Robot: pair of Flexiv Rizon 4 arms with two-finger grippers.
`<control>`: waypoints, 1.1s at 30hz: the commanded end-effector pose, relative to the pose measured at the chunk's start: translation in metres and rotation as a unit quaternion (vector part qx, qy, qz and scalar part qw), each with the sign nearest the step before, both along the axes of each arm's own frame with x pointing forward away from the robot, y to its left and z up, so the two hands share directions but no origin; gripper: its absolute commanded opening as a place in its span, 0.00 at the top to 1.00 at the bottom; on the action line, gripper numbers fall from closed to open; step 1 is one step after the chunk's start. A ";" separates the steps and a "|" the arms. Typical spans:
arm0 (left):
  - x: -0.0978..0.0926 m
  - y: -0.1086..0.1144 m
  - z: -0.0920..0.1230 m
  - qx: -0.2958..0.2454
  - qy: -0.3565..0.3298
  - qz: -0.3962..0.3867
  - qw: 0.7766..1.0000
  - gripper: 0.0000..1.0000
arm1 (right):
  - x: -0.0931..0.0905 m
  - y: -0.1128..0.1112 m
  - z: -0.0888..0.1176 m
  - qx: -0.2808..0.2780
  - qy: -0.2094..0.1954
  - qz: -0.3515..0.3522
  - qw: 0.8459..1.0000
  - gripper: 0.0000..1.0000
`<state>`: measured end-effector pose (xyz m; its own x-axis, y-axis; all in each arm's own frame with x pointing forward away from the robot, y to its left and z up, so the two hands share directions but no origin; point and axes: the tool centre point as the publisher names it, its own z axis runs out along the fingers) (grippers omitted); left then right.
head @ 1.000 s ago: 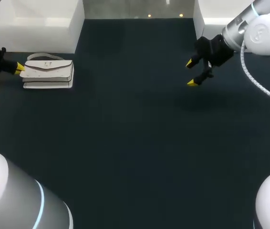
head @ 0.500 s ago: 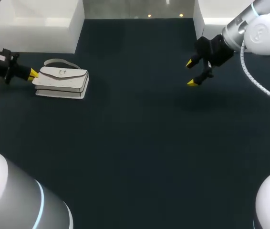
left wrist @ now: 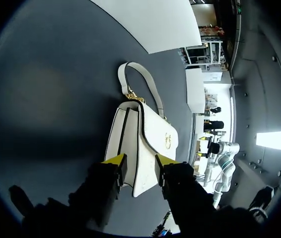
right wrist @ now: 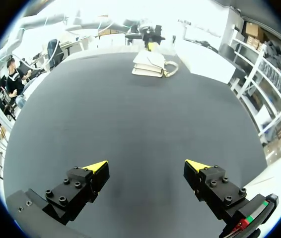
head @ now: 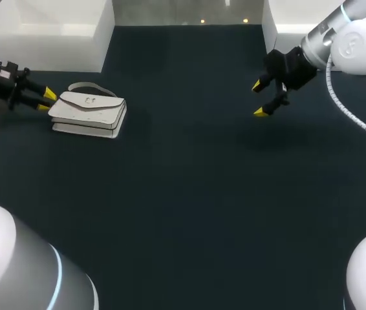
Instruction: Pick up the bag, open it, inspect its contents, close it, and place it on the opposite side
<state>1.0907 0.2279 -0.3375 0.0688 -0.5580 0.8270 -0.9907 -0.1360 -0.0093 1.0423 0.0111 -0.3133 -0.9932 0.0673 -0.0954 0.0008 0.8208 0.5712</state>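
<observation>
Near the table's (head: 183,194) far left corner, just in front of a smooth white box (head: 47,32), the bag (head: 89,115) lies flat on the matte, dark surface with its flap facing up. It is a small, off-white, boxy handbag of stiff, finely grained material. The pointed flap carries a small gold clasp (left wrist: 168,140), the side panel is edged in dark trim, and a slim curved handle (left wrist: 140,79) arches out from gold hardware at its far end.

The left gripper (head: 47,101) comes in low from the table's left edge, its jaws spread. In the left wrist view the yellow tips (left wrist: 115,159) sit at either side of the bag's (left wrist: 145,134) near end. Whether they actually press on it cannot be told.

The right gripper (head: 258,99) hangs above the table's far right part, well apart from the bag, its jaws spread wide around nothing. In its own view the black fingers (right wrist: 81,188) with wedge-shaped yellow tips frame bare tabletop, and the bag (right wrist: 150,63) shows far ahead.
</observation>
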 end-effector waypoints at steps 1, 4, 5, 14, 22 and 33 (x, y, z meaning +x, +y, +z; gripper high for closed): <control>0.012 0.008 0.003 0.002 0.052 -0.071 0.996 0.57 | 0.000 0.000 0.000 0.001 0.000 0.001 1.000 0.00; 0.015 0.007 0.001 0.006 0.070 -0.092 0.993 0.60 | 0.000 0.000 0.000 0.001 0.000 0.001 1.000 0.00; 0.016 0.007 0.001 0.007 0.077 -0.103 0.992 0.60 | 0.000 0.000 0.000 0.001 0.000 0.001 1.000 0.00; 0.007 -0.004 -0.007 0.010 0.087 -0.145 0.986 0.61 | 0.000 0.000 0.000 0.001 0.000 0.001 1.000 0.00; 0.001 -0.013 -0.013 0.018 0.089 -0.157 0.983 1.00 | 0.000 0.000 0.000 0.001 0.000 0.001 1.000 0.00; -0.034 -0.050 -0.011 -0.004 0.081 -0.120 0.989 1.00 | 0.000 0.000 0.000 0.001 0.000 0.001 1.000 0.00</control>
